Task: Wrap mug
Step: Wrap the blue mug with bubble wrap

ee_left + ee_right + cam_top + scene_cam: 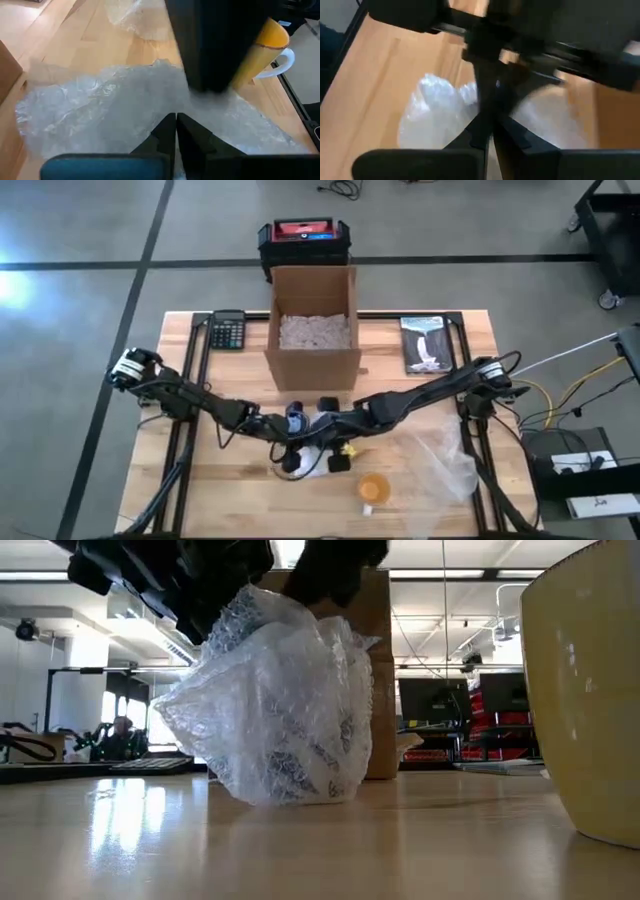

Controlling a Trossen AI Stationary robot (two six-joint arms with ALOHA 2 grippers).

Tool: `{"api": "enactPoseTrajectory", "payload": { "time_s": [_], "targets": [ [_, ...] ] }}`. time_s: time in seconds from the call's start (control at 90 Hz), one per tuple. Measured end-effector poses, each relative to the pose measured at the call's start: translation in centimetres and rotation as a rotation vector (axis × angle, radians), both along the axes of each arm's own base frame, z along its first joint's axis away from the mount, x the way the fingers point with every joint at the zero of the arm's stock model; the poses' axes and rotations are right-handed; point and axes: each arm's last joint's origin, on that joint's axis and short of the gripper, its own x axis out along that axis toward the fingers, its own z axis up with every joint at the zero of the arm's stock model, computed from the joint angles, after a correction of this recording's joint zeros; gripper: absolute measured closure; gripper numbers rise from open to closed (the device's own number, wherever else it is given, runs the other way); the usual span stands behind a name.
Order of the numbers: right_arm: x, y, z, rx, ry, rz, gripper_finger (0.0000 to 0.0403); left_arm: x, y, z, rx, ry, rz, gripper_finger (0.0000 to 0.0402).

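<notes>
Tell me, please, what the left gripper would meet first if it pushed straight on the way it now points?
Almost at once the bubble wrap pinched at the left gripper's tips; just beyond looms the other arm's dark body, then the yellow mug, though depth is uncertain.

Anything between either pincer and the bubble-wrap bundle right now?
Nothing visible. Both pincers already meet at the clear bubble-wrap bundle near the table's front centre: left pincer shut on the wrap, right pincer shut on it too. The yellow mug and open cardboard box stand clear of them.

bundle contents hidden by bubble wrap [280, 710]
</notes>
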Motion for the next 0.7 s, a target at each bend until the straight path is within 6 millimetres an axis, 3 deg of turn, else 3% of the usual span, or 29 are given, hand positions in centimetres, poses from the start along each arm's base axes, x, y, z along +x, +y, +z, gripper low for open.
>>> {"api": "enactPoseTrajectory", "payload": {
  "time_s": [0.222, 0.411, 0.6, 0.7],
  "targets": [
    [0.5, -0.1, -2.1, -0.002, 0.057, -0.027, 0.0396, -0.9, 0.2, 0.8, -0.019, 0.049, -0.019, 0.0398],
    [0.5, -0.1, -3.4, 0.005, 0.104, -0.055, 0.0396, -1.9, -0.3, 4.4, -0.046, 0.096, -0.019, 0.0400],
    [0.7, -0.2, -4.3, 0.000, 0.118, -0.059, 0.0396, -3.5, -1.4, 5.0, -0.055, 0.176, -0.039, 0.0401],
    [0.8, -0.2, -4.4, 0.001, 0.119, -0.061, 0.0396, -4.0, -2.0, 3.5, -0.065, 0.226, -0.045, 0.0399]
  ]
}}
